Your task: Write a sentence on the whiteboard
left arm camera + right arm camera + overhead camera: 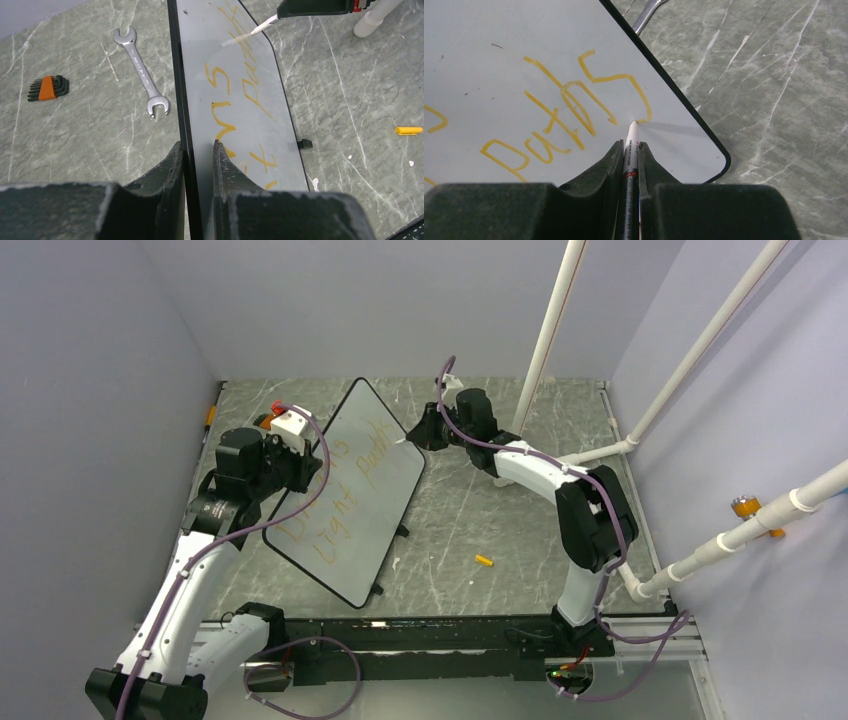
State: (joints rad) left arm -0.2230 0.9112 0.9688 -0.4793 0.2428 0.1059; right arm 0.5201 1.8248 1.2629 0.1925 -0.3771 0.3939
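Note:
The whiteboard (385, 515) stands tilted on its lower edge, propped off the table. My left gripper (305, 465) is shut on its left rim; in the left wrist view the fingers (175, 165) pinch the black rim of the whiteboard (250, 135). The orange-yellow sentence (335, 505) runs in two lines across the board. My right gripper (630, 147) is shut on a white marker (631, 137). The marker's tip touches the whiteboard (484, 30) at the end of the last letter of the sentence (569, 100). That marker (265, 22) also shows in the left wrist view.
A steel wrench (141, 70) and a folded hex key set (47, 88) lie on the marbled table behind the board. An orange marker cap (484, 561) lies on the table right of the board. White pipes (550, 330) rise at the back right, walls close in.

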